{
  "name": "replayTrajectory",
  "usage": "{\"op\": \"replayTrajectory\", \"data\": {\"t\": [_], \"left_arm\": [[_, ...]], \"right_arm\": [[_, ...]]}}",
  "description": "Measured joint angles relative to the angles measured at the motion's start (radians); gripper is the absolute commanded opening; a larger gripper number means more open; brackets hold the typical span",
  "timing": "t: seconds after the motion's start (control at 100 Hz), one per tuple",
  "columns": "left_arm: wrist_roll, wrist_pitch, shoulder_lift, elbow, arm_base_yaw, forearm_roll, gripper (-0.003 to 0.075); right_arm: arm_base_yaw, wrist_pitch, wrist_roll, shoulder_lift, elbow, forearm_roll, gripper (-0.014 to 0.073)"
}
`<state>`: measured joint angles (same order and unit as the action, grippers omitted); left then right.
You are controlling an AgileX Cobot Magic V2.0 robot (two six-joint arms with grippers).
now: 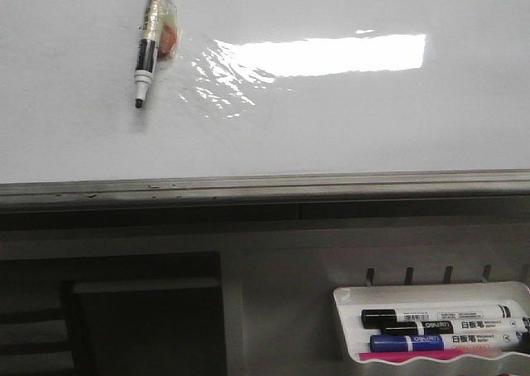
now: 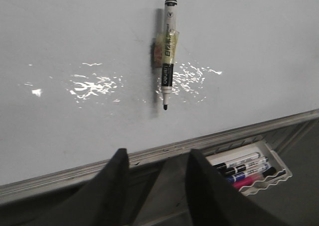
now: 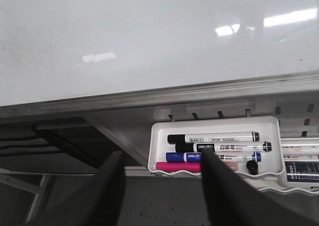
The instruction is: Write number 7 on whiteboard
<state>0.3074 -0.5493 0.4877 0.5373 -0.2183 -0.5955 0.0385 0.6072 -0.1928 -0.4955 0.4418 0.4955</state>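
Glossy white, the whiteboard [image 1: 348, 119] carries a bright rectangular glare and wrinkled reflections, and no drawn figure shows on it anywhere. Its grey metal bottom edge [image 1: 265, 185] runs just beyond the tips of both grippers. The left gripper [image 2: 157, 178] hangs with its two dark fingers apart and nothing between them; ahead of it and a little up the board, an uncapped marker [image 2: 167, 52] is taped upright to the surface with yellowish tape [image 2: 168, 46], tip pointing down toward the edge. The right gripper [image 3: 162, 183] likewise has its fingers spread and holds nothing. Just beyond its fingertips, below the board's edge, sits a white plastic tray [image 3: 159, 131] holding black, blue and pink markers [image 3: 219, 147] lying side by side
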Motion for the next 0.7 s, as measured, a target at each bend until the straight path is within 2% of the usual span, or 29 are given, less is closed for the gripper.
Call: {"op": "replayTrajectory", "data": {"t": [0.06,0.17,0.46,0.7], "left_arm": [[0.003,0.027,0.032,0.000,-0.011,-0.039,0.0435],[0.039,0.084,0.095,0.000,-0.033,-0.097,0.0442],[0.315,0.256,0.314,0.006,-0.148,-0.325,0.0442],[0.365,0.427,0.546,0.078,-0.273,-0.360,0.0442]], "right_arm": [[0.000,0.000,-0.001,0.000,0.000,0.000,0.0447],[0.000,0.001,-0.001,0.000,0.000,0.004,0.0447],[0.000,0.003,-0.003,0.000,0.002,0.008,0.0447],[0.000,0.003,-0.003,0.000,0.002,0.009,0.0447]]}}
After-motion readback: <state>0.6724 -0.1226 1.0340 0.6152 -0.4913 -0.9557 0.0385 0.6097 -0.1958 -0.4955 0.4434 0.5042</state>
